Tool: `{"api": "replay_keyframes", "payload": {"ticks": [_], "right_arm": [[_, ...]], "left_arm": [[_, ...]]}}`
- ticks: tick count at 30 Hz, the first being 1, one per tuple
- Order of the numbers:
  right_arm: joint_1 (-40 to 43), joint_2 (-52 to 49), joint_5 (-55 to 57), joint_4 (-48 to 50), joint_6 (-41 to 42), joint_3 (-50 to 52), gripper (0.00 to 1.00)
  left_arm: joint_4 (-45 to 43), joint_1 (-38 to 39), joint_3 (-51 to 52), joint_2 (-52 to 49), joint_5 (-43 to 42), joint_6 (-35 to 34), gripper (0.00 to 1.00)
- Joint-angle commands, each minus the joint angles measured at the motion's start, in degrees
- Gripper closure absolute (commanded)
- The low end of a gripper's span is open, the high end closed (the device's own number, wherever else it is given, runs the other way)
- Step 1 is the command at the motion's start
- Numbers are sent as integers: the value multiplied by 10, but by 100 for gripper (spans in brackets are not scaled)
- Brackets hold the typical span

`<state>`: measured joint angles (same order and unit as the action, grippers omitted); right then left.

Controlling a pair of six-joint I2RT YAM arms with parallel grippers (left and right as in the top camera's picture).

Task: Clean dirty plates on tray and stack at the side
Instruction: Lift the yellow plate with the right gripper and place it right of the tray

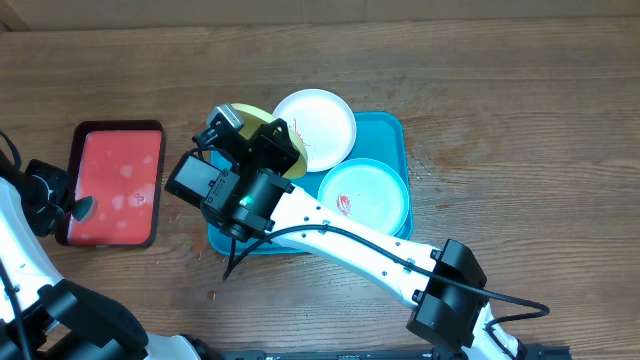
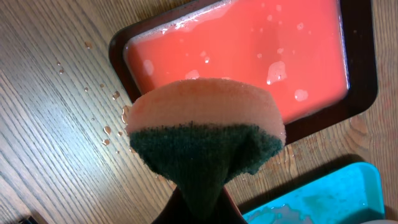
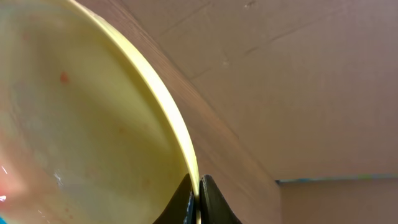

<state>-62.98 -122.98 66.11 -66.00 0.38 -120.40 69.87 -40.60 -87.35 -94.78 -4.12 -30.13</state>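
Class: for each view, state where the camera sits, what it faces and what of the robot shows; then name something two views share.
Overhead: above the table, looking straight down on the turquoise tray, red tray, left gripper and right gripper.
Left wrist: behind the left gripper, looking down past its pinched sponge at the red tray; fingers barely show.
Right wrist: behind the right gripper, looking along the yellow-green plate; fingers clamp its rim.
Shared: overhead and left wrist both show the red tray and turquoise tray.
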Motion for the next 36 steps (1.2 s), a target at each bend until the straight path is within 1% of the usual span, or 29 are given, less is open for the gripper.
{"api": "replay_keyframes", "payload": {"ticks": [1, 3, 4, 6, 8, 9, 10, 11, 14, 17, 20, 25, 27, 29, 31, 36], "right_arm": [[3, 18, 23, 4, -28, -15, 96], [3, 18, 3, 4, -27, -14, 96], [3, 18, -28, 4, -18, -15, 96], [9, 18, -136, 4, 11, -14, 96], [23, 16, -262, 12, 2, -5, 96], [30, 15, -301, 13, -18, 1, 96], [39, 14, -316, 9, -37, 7, 96], [45, 14, -310, 5, -36, 9, 96], [71, 24, -295, 2, 39, 2, 96], [103, 36, -333, 31, 72, -1, 96], [159, 49, -453, 47, 72, -1, 96], [299, 52, -775, 41, 72, 1, 96], [353, 51, -855, 31, 72, 4, 96], [404, 50, -901, 16, 72, 4, 96], [452, 50, -921, -3, 72, 4, 96], [567, 47, -895, -54, 71, 4, 96]], "left_arm": [[0, 2, 6, 2, -6, -12, 96], [0, 2, 6, 2, -6, -12, 96], [0, 2, 6, 2, -6, -12, 96], [0, 2, 6, 2, -6, -12, 96], [0, 2, 6, 2, -6, -12, 96], [0, 2, 6, 2, -6, -12, 96], [1, 2, 6, 2, -6, -12, 96], [2, 2, 6, 2, -6, -12, 96], [2, 2, 6, 2, -6, -12, 96], [2, 2, 6, 2, -4, -11, 96], [2, 2, 6, 2, -4, -7, 96], [0, 2, 6, 2, -4, -7, 96], [0, 2, 6, 2, -4, -7, 96], [0, 2, 6, 2, -4, -7, 96], [-1, 2, 6, 2, -4, -7, 96], [-1, 2, 6, 2, -4, -7, 96]]}}
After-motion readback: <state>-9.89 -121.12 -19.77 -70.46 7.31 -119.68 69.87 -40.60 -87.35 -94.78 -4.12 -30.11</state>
